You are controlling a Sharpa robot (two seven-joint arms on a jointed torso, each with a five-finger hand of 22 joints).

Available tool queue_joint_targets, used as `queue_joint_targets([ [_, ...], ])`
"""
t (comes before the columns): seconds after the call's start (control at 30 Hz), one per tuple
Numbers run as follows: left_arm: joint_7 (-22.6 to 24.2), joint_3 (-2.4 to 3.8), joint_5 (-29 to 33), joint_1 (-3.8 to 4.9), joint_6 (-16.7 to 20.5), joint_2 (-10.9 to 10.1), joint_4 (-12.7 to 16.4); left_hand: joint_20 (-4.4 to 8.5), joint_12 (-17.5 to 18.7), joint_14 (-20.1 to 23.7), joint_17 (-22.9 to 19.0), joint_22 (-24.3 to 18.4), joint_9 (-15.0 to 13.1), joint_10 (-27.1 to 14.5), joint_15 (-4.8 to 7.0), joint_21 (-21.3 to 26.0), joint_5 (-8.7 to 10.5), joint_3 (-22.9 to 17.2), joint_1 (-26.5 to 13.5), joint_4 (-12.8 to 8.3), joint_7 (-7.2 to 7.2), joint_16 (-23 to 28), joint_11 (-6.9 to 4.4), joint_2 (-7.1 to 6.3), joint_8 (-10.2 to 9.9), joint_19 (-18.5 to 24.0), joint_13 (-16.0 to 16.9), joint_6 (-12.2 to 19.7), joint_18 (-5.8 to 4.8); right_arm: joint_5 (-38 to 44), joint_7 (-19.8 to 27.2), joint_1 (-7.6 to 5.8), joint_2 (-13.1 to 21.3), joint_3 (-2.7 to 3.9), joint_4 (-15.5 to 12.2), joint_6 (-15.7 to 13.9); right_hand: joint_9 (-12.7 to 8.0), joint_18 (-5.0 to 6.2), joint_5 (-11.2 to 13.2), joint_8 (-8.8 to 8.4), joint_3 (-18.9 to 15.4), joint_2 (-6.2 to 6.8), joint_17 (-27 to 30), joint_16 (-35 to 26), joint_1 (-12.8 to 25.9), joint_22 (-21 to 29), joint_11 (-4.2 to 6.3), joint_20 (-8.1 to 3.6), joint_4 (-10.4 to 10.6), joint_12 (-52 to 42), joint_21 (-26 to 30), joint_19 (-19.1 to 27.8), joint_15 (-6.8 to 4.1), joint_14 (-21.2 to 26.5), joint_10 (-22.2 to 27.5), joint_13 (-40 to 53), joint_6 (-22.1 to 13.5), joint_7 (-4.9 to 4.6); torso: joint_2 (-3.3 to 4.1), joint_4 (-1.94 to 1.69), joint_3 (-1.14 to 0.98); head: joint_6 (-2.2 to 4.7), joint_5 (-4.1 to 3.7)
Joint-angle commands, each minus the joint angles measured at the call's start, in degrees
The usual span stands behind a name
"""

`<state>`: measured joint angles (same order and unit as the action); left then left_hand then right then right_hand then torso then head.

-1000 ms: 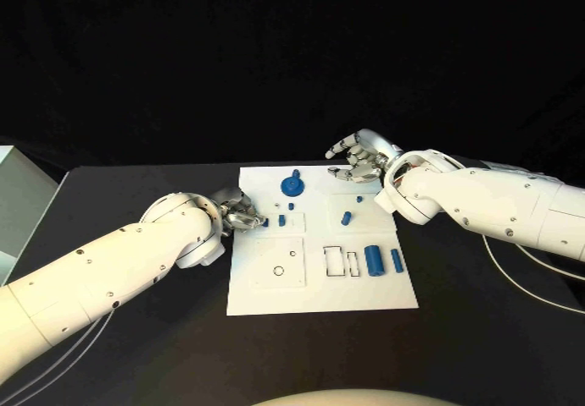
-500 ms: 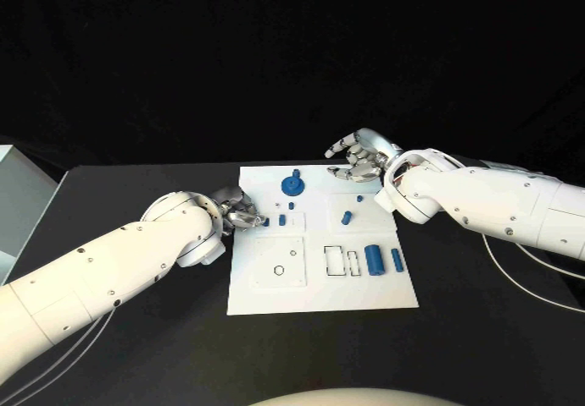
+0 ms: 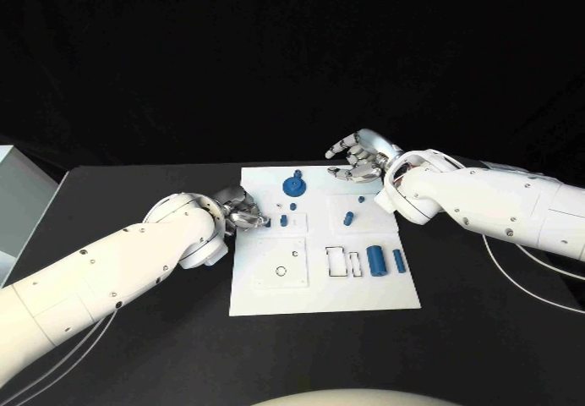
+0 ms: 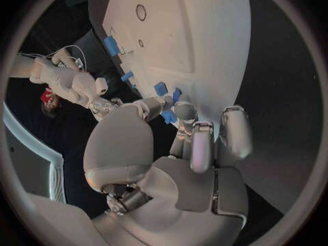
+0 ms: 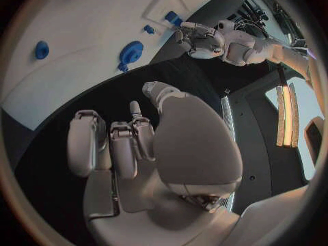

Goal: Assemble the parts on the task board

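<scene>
Head view: the white task board lies mid black table, blue parts on it. The left hand is at its left edge, the right hand beyond its far edge, fingers curled, empty.

Left wrist view: the left hand's fingertips pinch a small blue part at the board's edge.

Right wrist view: the right hand's fingers curl over black table beside the board, holding nothing.

This looks like a robotics lab or test room. A black bench stands before a black backdrop, with a white task board laid out on it and thin cables running along a white robot arm.
</scene>
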<state>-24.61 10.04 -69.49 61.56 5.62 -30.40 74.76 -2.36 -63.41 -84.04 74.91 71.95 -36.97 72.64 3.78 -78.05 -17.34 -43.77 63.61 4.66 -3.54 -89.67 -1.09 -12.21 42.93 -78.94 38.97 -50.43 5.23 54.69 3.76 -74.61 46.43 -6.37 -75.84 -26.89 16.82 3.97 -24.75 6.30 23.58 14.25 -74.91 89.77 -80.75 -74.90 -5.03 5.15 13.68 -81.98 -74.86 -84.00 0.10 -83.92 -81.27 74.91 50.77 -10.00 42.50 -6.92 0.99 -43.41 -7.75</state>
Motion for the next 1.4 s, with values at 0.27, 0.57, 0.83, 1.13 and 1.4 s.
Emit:
queue_joint_targets([
  [0.27,1.0,-0.28,-0.2,-0.38,0.0,0.5,0.3,0.1,-0.2,-5.9,15.0,0.1,0.3,0.5,0.48,-0.3,0.19,-3.6,-0.7,-4.3,0.95,-0.3,-0.33,-0.6,0.1,-0.4,0.2,-0.4,-0.86,0.1,0.5,0.02,0.0,0.03,-0.1,0.6,-0.1,-0.56,-0.3,-0.21,0.3,-0.14,-15.1,0.2,0.5,-2.0,0.07,0.4,0.1,-0.2,-0.3,-2.3,0.12,-6.1,-0.4,7.2,0.5,-0.08,0.0,0.0,-0.03,0.03,-0.01],
  [0.57,0.6,-0.27,-0.3,-0.38,-1.0,0.5,0.4,0.26,-0.2,-5.9,15.0,0.1,0.7,0.6,0.64,-0.3,0.18,-2.6,-1.2,-3.5,1.21,-0.3,-0.53,-0.92,-0.1,-0.4,0.4,-0.8,-0.87,0.1,0.5,0.02,0.0,0.03,0.0,0.6,-0.1,-0.56,-0.3,-0.21,0.3,-0.14,-15.1,0.2,0.5,-2.0,0.07,0.4,0.1,-0.2,-0.3,-2.3,0.12,-6.1,-0.4,7.2,0.5,-0.08,0.02,0.0,-0.05,0.04,-0.06],
  [0.83,0.3,-0.27,-0.3,-0.38,-1.6,0.5,0.4,0.41,-0.2,-6.0,15.1,0.1,0.9,0.7,0.8,-0.3,-0.24,-2.9,-0.1,-4.0,1.32,-0.3,-0.7,-0.69,-0.3,-0.4,0.7,-0.8,-0.87,0.0,0.6,0.02,0.0,0.03,0.0,0.6,-0.1,-0.56,-0.3,-0.21,0.3,-0.14,-15.1,0.2,0.5,-2.0,0.07,0.4,0.1,-0.2,-0.3,-2.3,0.12,-6.1,-0.4,7.2,0.5,-0.08,0.02,-0.02,-0.04,-0.09,-0.06],
  [1.13,-0.1,-0.27,-1.3,-0.38,-1.1,0.5,0.4,0.37,0.0,-6.0,15.1,0.5,1.1,1.0,0.59,-0.5,-2.12,-5.1,2.1,-5.4,0.62,-0.3,-0.32,0.28,0.0,-0.7,1.3,-1.1,-0.99,0.0,0.6,0.02,0.1,0.03,-0.1,0.6,-0.1,-0.56,-0.3,-0.21,0.3,-0.14,-15.1,0.2,0.5,-2.0,0.07,0.4,0.1,-0.2,-0.3,-2.3,0.12,-6.1,-0.4,7.2,0.5,-0.08,0.01,0.0,-0.01,-0.1,-0.04],
  [1.4,-0.6,-0.27,-2.3,-0.37,-0.1,0.6,0.4,0.31,-0.8,-6.0,15.1,0.8,1.2,1.9,0.54,-0.8,-3.38,-5.8,2.3,-5.8,0.62,-0.3,-0.33,0.12,0.1,-1.0,2.7,-1.8,-1.06,0.0,0.6,0.02,0.1,0.03,-0.1,0.6,-0.1,-0.56,-0.3,-0.21,0.3,-0.14,-15.1,0.2,0.5,-2.0,0.07,0.4,0.1,-0.2,-0.3,-2.3,0.12,-6.1,-0.4,7.2,0.5,-0.08,0.0,0.01,-0.02,-0.11,0.03],
])
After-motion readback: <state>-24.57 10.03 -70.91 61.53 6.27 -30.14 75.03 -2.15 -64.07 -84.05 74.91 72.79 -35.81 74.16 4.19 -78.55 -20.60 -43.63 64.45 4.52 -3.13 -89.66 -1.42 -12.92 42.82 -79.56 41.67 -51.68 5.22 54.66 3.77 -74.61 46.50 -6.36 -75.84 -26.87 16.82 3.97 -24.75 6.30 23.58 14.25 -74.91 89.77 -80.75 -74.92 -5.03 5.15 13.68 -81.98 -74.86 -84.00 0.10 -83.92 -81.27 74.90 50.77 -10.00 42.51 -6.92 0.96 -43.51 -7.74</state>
